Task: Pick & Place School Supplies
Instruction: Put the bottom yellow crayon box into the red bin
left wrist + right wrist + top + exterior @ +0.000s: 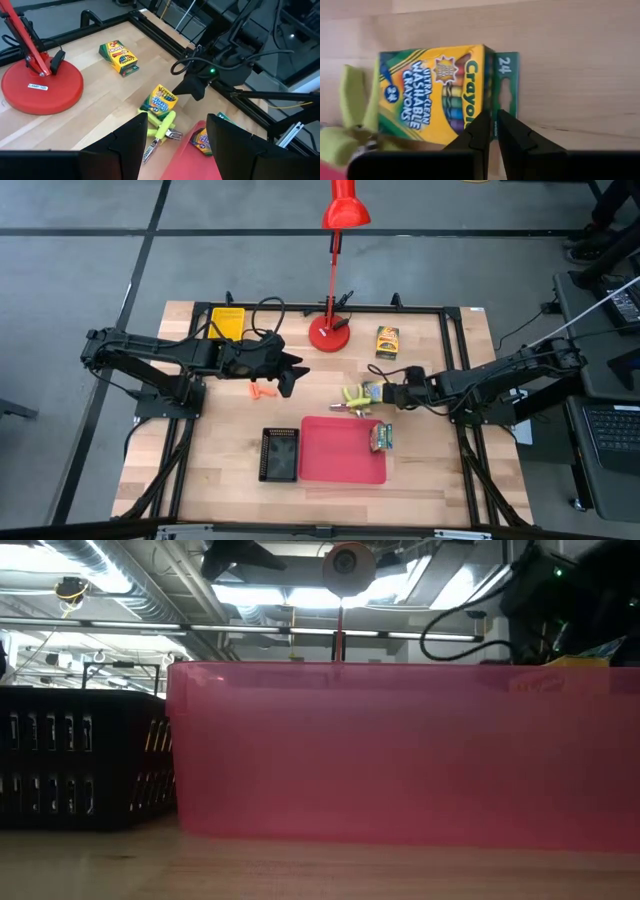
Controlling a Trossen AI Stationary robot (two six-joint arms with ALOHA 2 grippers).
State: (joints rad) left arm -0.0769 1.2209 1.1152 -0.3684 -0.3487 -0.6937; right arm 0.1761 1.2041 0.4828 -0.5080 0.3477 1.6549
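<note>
The right gripper (388, 393) sits low over the table (220, 490), right of the middle, its fingers (485, 131) drawn almost together and pinching the green end flap of a crayon box (437, 90). That box (373, 391) is held just above the wood just beyond the far edge of the red tray (335, 455). Right against the box, on the side away from the gripper, lies the yellow-green scissors-like tool (351, 398), its metal end pointing toward the tray.

A second crayon box (382, 437) leans at the red tray's right edge, near its far right corner. A third crayon box (387, 341) lies on its own toward the table's far edge, just right of the red desk lamp (330, 332).

The left gripper (292, 374) hangs above the table left of the middle, fingers (125, 145) half open with nothing between them. A few short orange sticks (261, 390) lie on the wood close beside it, on its left.

A black tray (279, 454) sits touching the red tray's left side, and a yellow tray (228, 321) rests near the far left corner.
</note>
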